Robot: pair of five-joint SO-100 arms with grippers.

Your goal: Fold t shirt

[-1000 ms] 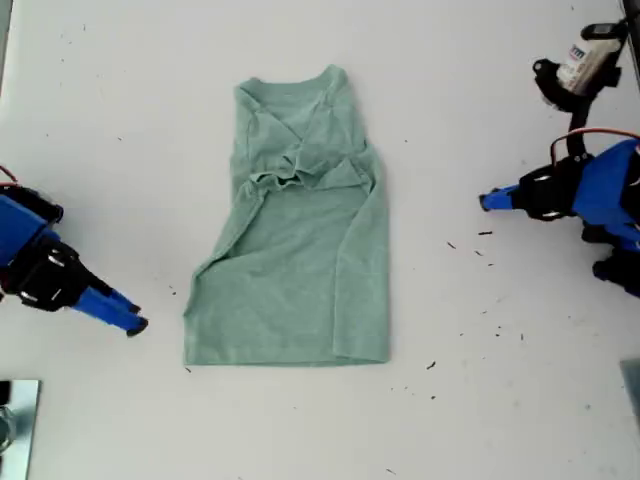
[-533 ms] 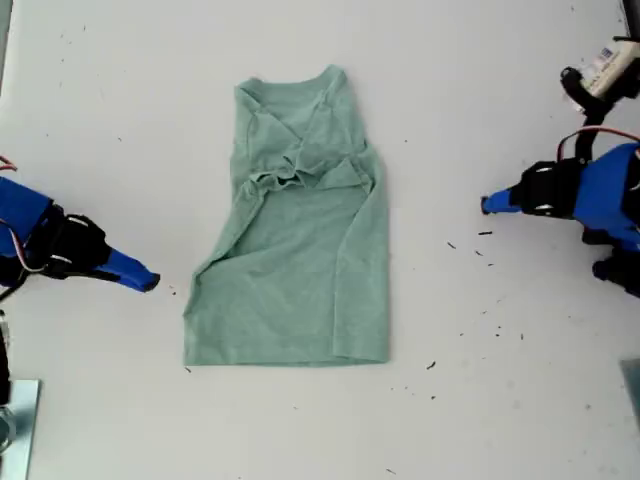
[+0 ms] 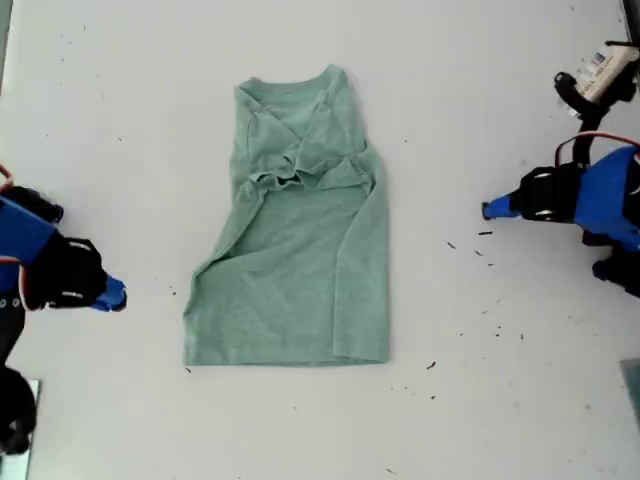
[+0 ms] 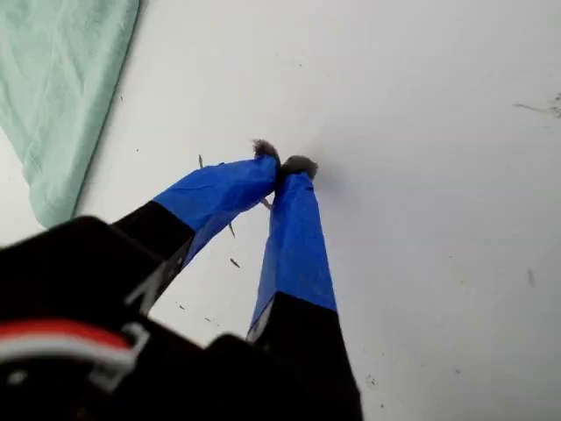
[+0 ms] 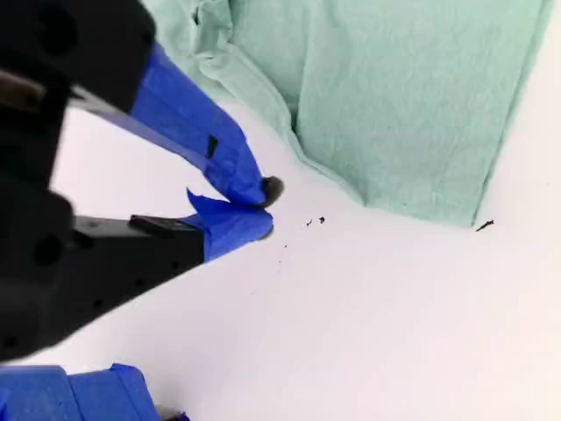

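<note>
t shirt (image 3: 295,240) flat on white table (image 3: 480,400), dark specks (image 3: 485,245) nearby; my first gripper (image 4: 285,167) and my second gripper (image 5: 259,210) both closed, empty

surface: flat matte white tabletop (image 3: 480,80) fills the frame | marks: small dark specks (image 3: 486,250) scattered toward the exterior view's right | light: even, soft shadows | walls/floor: not discernible, possibly a grey strip at the edges

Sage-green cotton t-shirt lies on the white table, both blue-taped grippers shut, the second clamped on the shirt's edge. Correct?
No. My second gripper is shut on nothing, beside the sage-green cotton t-shirt, not touching it; the second wrist view shows it. My first gripper is shut too.
</note>
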